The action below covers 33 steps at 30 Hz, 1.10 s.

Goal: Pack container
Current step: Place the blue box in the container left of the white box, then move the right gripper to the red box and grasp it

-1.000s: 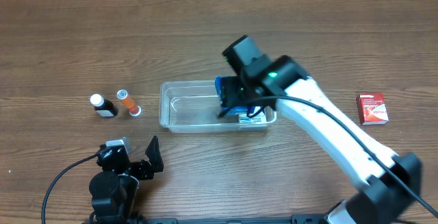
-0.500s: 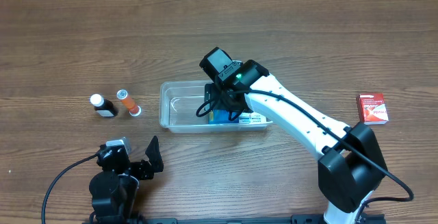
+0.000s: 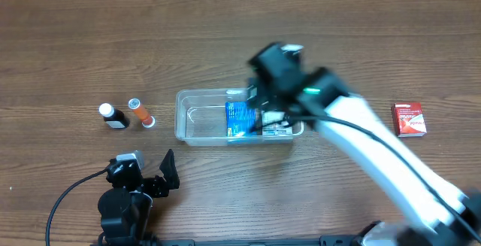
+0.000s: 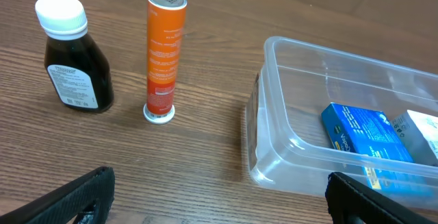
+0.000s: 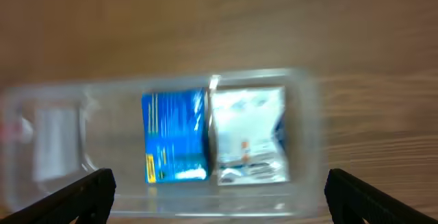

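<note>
Right gripper (image 5: 219, 195) wide open, empty, over the container (image 5: 61, 135) holding a blue box (image 5: 174, 138).
Risk: upright orange tube (image 4: 164, 53) may topple and roll if clipped.

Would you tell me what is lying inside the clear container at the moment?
A blue box and a white box lie side by side in the right half of the container. Overhead, the right arm covers part of the white box.

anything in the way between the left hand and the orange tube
Nothing visible. Only bare table lies between the open left hand and the upright orange tube; the dark bottle stands to its left, the bin to its right.
</note>
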### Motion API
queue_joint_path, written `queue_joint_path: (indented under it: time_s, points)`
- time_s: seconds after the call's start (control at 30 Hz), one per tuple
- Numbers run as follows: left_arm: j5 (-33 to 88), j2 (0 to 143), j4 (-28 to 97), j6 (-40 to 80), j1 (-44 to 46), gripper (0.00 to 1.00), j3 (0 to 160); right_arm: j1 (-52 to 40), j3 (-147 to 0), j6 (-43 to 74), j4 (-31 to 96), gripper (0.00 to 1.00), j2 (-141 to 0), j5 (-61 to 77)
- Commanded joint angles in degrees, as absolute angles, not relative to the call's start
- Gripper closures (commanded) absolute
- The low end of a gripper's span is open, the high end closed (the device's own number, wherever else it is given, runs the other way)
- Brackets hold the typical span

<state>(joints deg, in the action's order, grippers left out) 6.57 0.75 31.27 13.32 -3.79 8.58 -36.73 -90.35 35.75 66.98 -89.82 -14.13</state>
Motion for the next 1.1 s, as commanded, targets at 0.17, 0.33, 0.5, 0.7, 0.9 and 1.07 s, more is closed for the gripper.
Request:
queue_joint_path:
  time_s: [0.17, 0.33, 0.5, 0.7, 0.9, 1.07]
  points:
    - [5.78, 0.25, 31.05, 12.64, -4.16, 0.0, 8.4, -2.22, -91.37, 32.51, 72.66, 0.0, -80.6, -12.8]
    - [5.78, 0.25, 31.05, 12.64, -4.16, 0.0, 8.4, 12.38, -88.82, 23.46, 69.78, 0.0, -89.01, -8.4]
    - [5.78, 0.25, 31.05, 12.64, -4.16, 0.0, 8.4, 20.73, -88.82, 14.46, 67.81, 0.0, -101.78, -4.62]
    - [5.78, 0.25, 31.05, 12.64, -4.16, 0.0, 8.4, 23.0, -88.82, -0.84, 66.13, 0.0, -108.27, -2.87]
    - [5.78, 0.25, 31.05, 12.64, -4.16, 0.0, 8.4, 23.24, -88.82, -6.42, 62.98, 0.0, -109.82, -4.43]
    - [5.78, 0.25, 31.05, 12.64, -4.16, 0.0, 8.4, 23.55, -88.82, -6.46, 62.59, 0.0, -113.97, -4.6]
